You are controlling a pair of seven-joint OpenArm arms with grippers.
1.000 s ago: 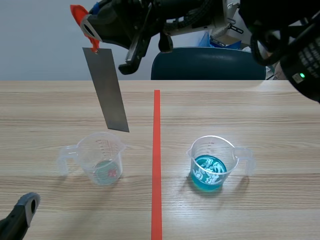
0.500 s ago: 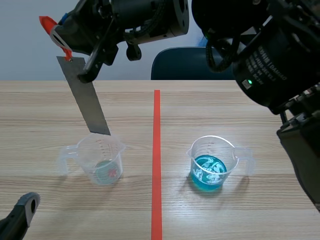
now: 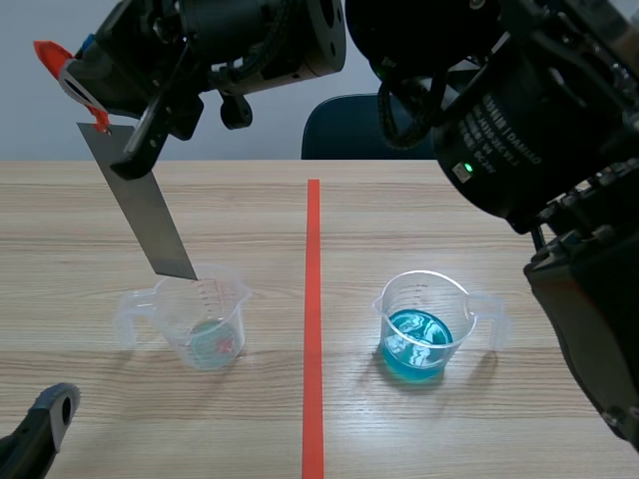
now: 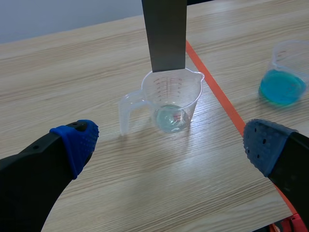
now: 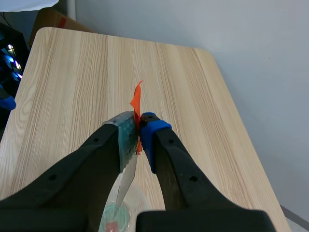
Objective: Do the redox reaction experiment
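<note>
Right pincer [image 3: 90, 95], pinching the metal strip [image 3: 140, 205] by its orange tag [image 3: 47, 52], has shifted left and lower. The strip tip is now at the rim of the clear measuring cup [image 3: 205, 319], left-centre of frame. Immersion appears imminent. Left pincer [image 4: 171, 142] is spread.

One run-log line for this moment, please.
right jaws: shut on tilted grey metal strip | strip end: at rim of clear plastic measuring cup | left jaws: open, low | clear plastic cup of blue liquid: standing apart

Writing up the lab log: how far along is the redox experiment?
Done: the right gripper is shut on the grey metal strip at its orange-tagged top. In hand: the strip hangs with its lower end at the rim of the clear plastic cup. Left: lowering it inside; the cup of blue liquid stands apart.
</note>
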